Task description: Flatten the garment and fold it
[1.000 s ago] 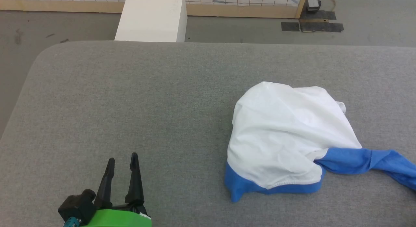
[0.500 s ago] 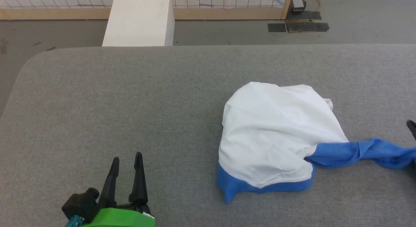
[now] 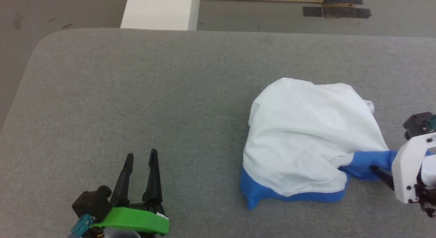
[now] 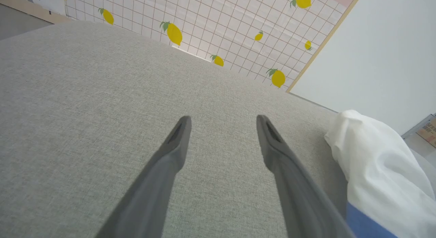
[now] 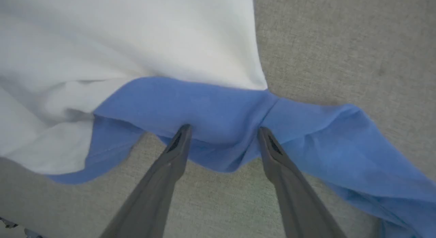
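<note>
A grey fabric-covered table [image 3: 136,94] takes up most of the head view, with bare floor [image 3: 255,13] beyond its far edge. The shirt [image 3: 306,135] lies on the table's right half. It is bunched into a rounded white heap rather than spread flat, so flattening looks barely begun. A blue band [image 3: 293,197] edges the shirt's near side, and one blue sleeve [image 5: 211,108] trails out from under the heap toward the right.

That loose sleeve is, I judge, the easiest handle for pulling the heap open, which would explain why the right gripper [image 5: 223,129] is there. Its two fingers stand wide apart, tips at the sleeve's near edge close to where blue meets white, with no cloth pinched between them. Whether the tips touch the cloth I cannot tell. In the head view its arm comes in from the shirt's right side, with the white wrist housing [image 3: 408,169] low over the table and the fingers pointing left at the sleeve.

The left gripper [image 3: 141,155] is well apart from the shirt, to its left and nearer the robot. Its fingers are spread over bare table and hold nothing, so it looks parked. A white box [image 3: 160,9] stands on the floor behind the table, far to the shirt's left.
</note>
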{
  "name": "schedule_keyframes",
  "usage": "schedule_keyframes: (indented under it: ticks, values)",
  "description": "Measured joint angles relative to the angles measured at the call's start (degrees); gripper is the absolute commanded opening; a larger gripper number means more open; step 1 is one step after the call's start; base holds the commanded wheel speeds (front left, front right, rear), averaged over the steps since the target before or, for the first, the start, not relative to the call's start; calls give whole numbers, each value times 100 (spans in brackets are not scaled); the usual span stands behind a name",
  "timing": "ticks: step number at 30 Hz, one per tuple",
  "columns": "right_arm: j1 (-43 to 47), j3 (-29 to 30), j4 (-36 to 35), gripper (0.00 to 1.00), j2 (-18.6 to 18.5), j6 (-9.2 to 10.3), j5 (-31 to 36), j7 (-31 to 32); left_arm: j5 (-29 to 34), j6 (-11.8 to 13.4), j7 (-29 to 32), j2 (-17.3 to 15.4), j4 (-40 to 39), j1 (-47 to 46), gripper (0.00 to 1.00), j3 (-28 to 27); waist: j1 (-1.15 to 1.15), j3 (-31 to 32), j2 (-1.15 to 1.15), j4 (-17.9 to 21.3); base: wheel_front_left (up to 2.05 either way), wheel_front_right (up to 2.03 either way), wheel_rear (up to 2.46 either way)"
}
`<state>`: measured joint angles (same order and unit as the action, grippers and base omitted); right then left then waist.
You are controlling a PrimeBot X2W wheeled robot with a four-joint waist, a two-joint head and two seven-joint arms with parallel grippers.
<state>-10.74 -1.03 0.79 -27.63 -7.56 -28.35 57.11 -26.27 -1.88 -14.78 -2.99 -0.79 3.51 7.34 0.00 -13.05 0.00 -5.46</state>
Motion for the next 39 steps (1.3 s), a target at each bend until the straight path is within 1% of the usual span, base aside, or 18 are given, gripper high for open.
schedule_keyframes:
  ticks: [3,5,6,7,13,15,18,22,24,28,30,34,35,36,37,38,39]
  values:
    - [-170,-328,448,100,-27,0,103,-152,0,-22,0,0,33,-87,100,60,0,-105,0,-136,0,0,0]
    - [-261,-513,619,100,-119,0,125,-292,1,-42,-1,-1,46,-129,100,75,0,-163,0,-207,0,0,0]
    - [-320,-579,687,37,-180,-1,116,-412,1,-42,-1,-1,54,-141,100,80,0,-192,0,-239,0,0,0]
    - [-370,-631,746,0,-220,-1,104,-492,1,-42,0,-1,63,-144,100,78,0,-214,0,-261,0,0,0]
    - [-777,-797,932,0,-260,0,-112,-978,10,-56,-1,0,154,-107,100,8,0,-216,0,-197,0,0,0]
    - [-863,-709,938,0,-286,-1,-176,-1147,11,-58,0,0,183,-85,100,-15,0,-164,0,-139,0,0,0]
    - [-940,-410,928,0,-486,-1,-190,-1352,10,-66,-1,-1,193,-49,100,-41,0,-36,0,-25,0,0,0]
    - [-883,361,934,0,-725,-1,-190,-1624,16,-66,-1,0,182,16,100,-35,0,169,0,182,0,0,0]
    - [-715,717,938,0,-767,-1,-171,-1695,29,-66,0,-1,181,31,100,-45,0,243,0,266,0,0,0]
    - [44,1318,1051,0,-764,-1,-66,-1728,57,-69,0,0,181,107,100,-59,0,348,0,388,0,0,0]
    - [462,1530,1152,0,-654,0,45,-1682,63,-111,-1,0,192,146,100,-74,0,357,0,400,0,0,0]
    - [966,1627,1389,0,-310,0,230,-1720,119,-144,-1,0,226,152,100,-96,0,331,0,357,0,0,0]
    - [1011,1624,1451,17,-218,0,263,-1783,138,-163,-1,0,240,151,100,-101,0,324,0,344,0,0,0]
    - [1015,1613,1492,46,-145,0,287,-1857,166,-164,-1,0,254,151,100,-102,0,320,0,334,0,0,0]
    - [1005,1580,1508,96,-100,0,313,-1933,177,-165,-1,0,269,150,100,-104,0,319,0,330,0,0,0]
    - [987,1515,1513,100,-81,0,322,-1954,187,-165,0,0,279,149,100,-103,0,320,0,330,0,0,0]
    - [954,1419,1506,100,-70,0,316,-1959,202,-164,0,0,287,147,100,-101,0,325,0,335,0,0,0]
